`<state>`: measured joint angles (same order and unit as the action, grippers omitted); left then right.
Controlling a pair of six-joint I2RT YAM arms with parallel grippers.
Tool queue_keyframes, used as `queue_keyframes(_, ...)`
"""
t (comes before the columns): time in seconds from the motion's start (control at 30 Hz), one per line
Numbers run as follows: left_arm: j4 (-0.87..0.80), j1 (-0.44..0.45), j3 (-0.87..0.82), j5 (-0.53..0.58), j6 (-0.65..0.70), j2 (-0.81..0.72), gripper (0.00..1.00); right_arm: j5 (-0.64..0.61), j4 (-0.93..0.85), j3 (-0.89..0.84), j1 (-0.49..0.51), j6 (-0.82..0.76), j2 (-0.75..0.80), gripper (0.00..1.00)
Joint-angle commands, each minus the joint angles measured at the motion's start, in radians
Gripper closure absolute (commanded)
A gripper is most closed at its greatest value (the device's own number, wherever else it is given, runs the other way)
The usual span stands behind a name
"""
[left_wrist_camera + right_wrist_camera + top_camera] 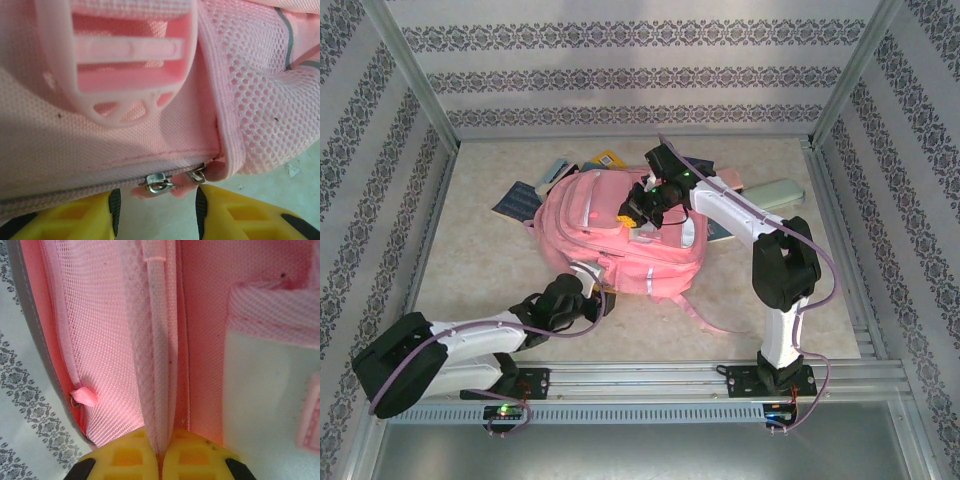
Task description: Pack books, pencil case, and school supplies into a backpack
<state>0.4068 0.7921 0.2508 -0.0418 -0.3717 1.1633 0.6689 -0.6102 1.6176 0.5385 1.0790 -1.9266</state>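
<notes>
The pink backpack (610, 240) lies mid-way across the table (470, 290), hiding most of the books (520, 203) fanned behind it. The pencil case (782, 193) lies apart to the right. The right gripper (160, 455) is pinched together on a fabric ridge of the backpack. The left gripper (157, 215) has its fingers apart and cut off by the frame, just below the metal zipper pulls (160, 182).

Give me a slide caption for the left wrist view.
Open left gripper faces zipper pulls on the backpack, under a pink buckle.
</notes>
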Motion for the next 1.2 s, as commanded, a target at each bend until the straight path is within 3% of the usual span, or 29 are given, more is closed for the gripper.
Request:
queue_keyframes(0.0, 0.058, 0.012, 0.038, 0.026, 0.001, 0.033, 0.55, 0.034, 0.047, -0.004, -0.011, 0.027, 0.057, 1.00)
queue_keyframes(0.1, 0.068, 0.010, 0.050, 0.058, -0.006, 0.063, 0.62, 0.032, 0.053, -0.007, -0.006, 0.032, 0.057, 1.00)
queue_keyframes(0.27, 0.050, 0.007, 0.063, 0.094, -0.003, 0.076, 0.83, 0.031, 0.053, -0.013, -0.003, 0.027, 0.058, 1.00)
queue_keyframes(0.47, 0.038, 0.001, 0.038, 0.097, -0.009, 0.034, 0.95, 0.020, 0.044, -0.025, -0.006, 0.011, 0.061, 1.00)
queue_keyframes(0.63, 0.012, -0.007, -0.001, 0.124, -0.027, -0.029, 1.00, 0.012, 0.024, -0.015, -0.008, -0.014, 0.058, 1.00)
queue_keyframes(1.17, -0.132, -0.108, -0.024, 0.152, -0.052, -0.157, 1.00, -0.065, -0.147, 0.070, 0.005, -0.213, 0.050, 1.00)
